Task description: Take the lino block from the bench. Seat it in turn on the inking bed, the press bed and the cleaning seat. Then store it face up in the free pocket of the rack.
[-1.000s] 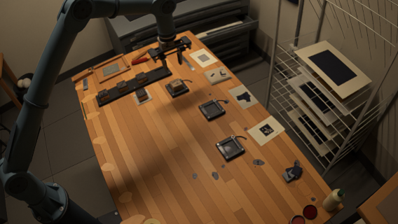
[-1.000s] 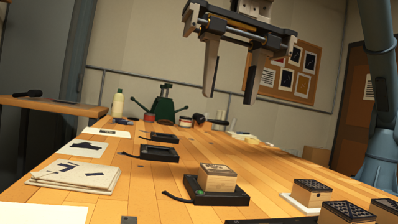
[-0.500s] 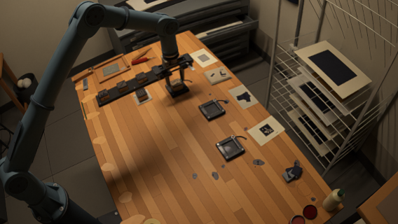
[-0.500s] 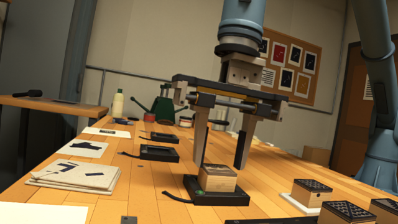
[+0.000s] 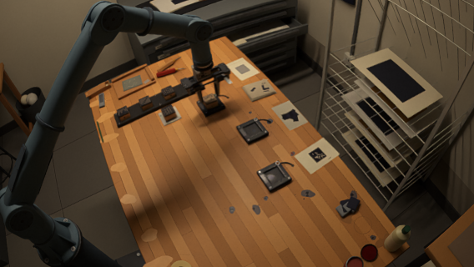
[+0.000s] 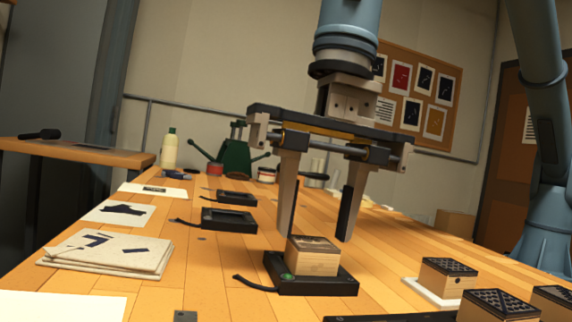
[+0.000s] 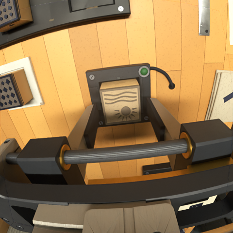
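Note:
The lino block [image 7: 120,103] sits face up in a black seat [image 6: 310,278] with a green light lit at its corner. Its carved face shows waves and a sun. My gripper [image 6: 313,235] is open and holds nothing. It hangs just above the block, one finger to each side. Two more black seats [image 5: 252,130] [image 5: 273,175] lie further along the bench, both empty. The rack [image 5: 144,104] lies beside the occupied seat and carries patterned blocks. One more patterned block [image 5: 168,112] rests on a white pad in front of the rack.
A wire drying rack [image 5: 388,112] with prints stands off the bench's right side. Paper prints [image 5: 316,155] lie along that edge. A stack of sheets [image 6: 107,252] lies near the occupied seat. Ink pots [image 5: 369,252] and a bottle [image 5: 396,238] sit at the far corner.

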`<action>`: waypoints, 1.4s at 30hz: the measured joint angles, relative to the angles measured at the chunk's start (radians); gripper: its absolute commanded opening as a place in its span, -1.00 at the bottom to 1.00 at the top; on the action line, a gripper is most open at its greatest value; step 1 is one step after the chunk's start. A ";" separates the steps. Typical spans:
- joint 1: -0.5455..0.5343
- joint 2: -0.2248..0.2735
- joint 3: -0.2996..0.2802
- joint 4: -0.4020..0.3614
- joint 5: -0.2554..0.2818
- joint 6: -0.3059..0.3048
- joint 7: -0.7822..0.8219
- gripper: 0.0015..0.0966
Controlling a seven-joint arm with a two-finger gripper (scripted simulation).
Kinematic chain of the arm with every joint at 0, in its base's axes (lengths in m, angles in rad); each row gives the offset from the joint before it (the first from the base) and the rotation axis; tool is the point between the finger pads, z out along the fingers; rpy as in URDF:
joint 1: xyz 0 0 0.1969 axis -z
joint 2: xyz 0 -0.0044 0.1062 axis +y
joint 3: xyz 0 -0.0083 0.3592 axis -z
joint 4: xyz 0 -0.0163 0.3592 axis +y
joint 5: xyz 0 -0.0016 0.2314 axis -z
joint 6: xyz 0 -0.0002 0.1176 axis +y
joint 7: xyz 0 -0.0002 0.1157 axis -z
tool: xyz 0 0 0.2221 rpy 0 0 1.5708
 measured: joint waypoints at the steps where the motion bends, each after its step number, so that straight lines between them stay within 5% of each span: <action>1: 0.000 0.000 0.000 0.000 0.000 0.000 0.000 0.36; 42: 0.001 0.027 -0.004 0.022 -0.003 -0.049 0.003 0.36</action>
